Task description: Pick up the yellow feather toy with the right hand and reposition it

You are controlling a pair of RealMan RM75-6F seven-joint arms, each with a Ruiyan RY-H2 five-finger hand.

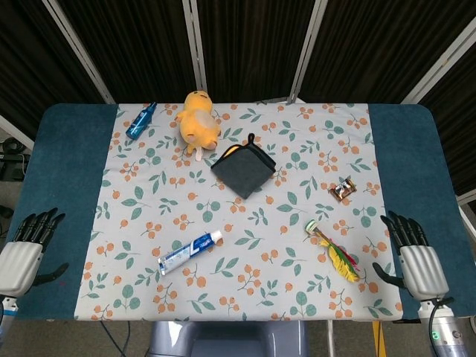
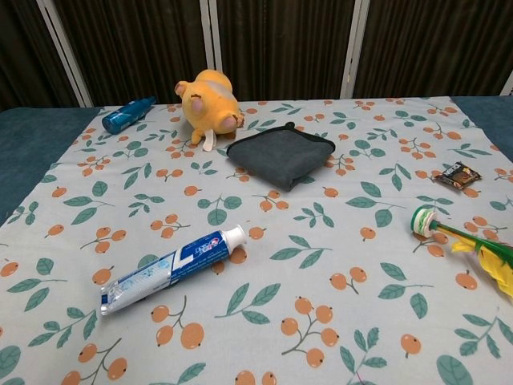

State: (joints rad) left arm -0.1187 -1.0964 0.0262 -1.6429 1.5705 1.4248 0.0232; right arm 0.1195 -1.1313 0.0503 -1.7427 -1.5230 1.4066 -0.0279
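The yellow feather toy lies on the patterned cloth near the front right, its white-green base pointing to the back left and its yellow feathers to the front right. In the chest view the feather toy runs off the right edge. My right hand hovers open, fingers spread, over the blue table edge just right of the toy and apart from it. My left hand is open at the front left edge, holding nothing. Neither hand shows in the chest view.
A toothpaste tube lies front centre. A dark grey cloth, an orange plush toy and a blue bottle sit toward the back. A small snack wrapper lies behind the feather toy.
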